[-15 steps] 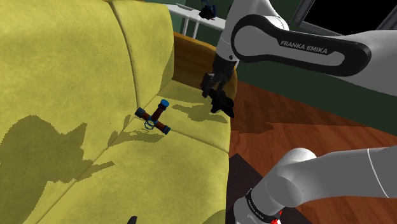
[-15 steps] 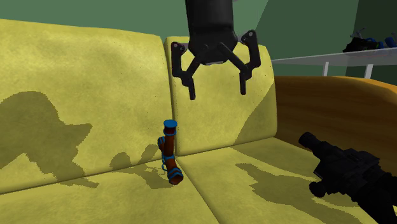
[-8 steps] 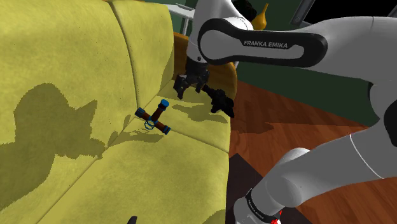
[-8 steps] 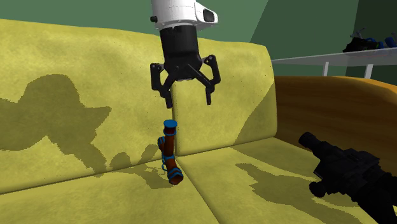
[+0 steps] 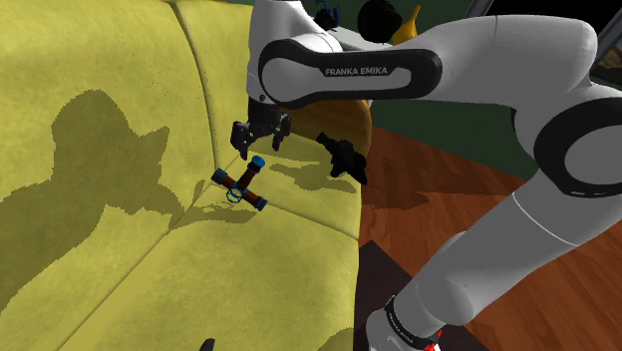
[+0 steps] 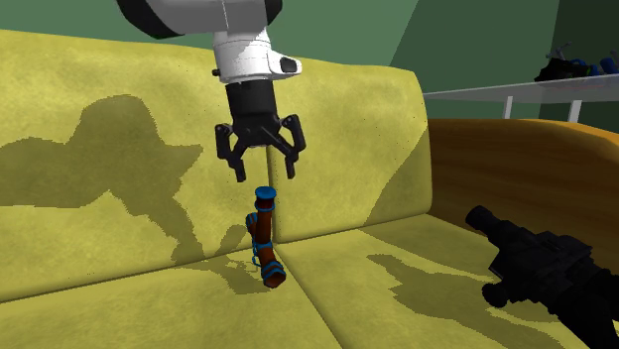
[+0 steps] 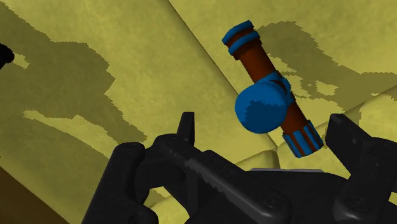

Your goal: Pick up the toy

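Presently the gripper (image 6: 264, 176) hangs, jaws spread and empty, just above the toy (image 6: 264, 238); toy apparently propped at the sofa (image 6: 89, 109) seat's rear edge.

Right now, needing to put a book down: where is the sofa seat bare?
The seat cushion on the shoulder view's left of the toy is largely bare. A narrower strip lies between toy and black object. Crowded at the seam, under the open pincer.

Free air from end effector (image 6: 264, 174) straight down to toy (image 6: 265, 238). Hemmed close behind by sofa backrest (image 5: 110, 80). Bare seat (image 5: 199, 279) toward the front edge. Blocked at the armrest (image 6: 516, 164) end by a black gadget (image 6: 541, 268), well apart.
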{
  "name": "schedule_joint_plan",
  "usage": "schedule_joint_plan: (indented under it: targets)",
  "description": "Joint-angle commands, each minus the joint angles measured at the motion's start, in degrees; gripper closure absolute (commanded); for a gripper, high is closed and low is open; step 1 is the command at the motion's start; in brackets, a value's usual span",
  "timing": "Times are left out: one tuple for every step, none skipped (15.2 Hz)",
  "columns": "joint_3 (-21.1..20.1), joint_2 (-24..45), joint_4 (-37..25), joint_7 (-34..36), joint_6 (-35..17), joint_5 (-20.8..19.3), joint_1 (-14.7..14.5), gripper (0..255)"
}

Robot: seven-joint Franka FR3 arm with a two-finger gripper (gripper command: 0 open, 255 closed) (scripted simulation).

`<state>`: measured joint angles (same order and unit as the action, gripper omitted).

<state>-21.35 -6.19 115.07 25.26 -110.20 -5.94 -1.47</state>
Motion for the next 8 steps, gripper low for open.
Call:
schedule_joint_plan:
  targets:
    - [-0.25,0.93,0.35,0.79,-1.12,-0.38,-0.1,0]
    - [-0.27,1.08,0.96,0.93,-1.87,-0.47,-0.1,0]
    - [-0.29,1.25,1.56,1.07,-2.61,-0.57,-0.11,0]
    - [-0.31,1.43,2.15,1.22,-3.35,-0.67,-0.11,0]
    - [-0.33,1.62,2.72,1.37,-4.1,-0.79,-0.11,0]
    - [-0.36,1.82,3.29,1.53,-4.84,-0.91,-0.11,0]
    - [-0.37,1.95,3.61,1.62,-5.26,-0.99,-0.11,0]
    - [-0.37,1.94,3.61,1.62,-5.27,-0.98,-0.11,0]
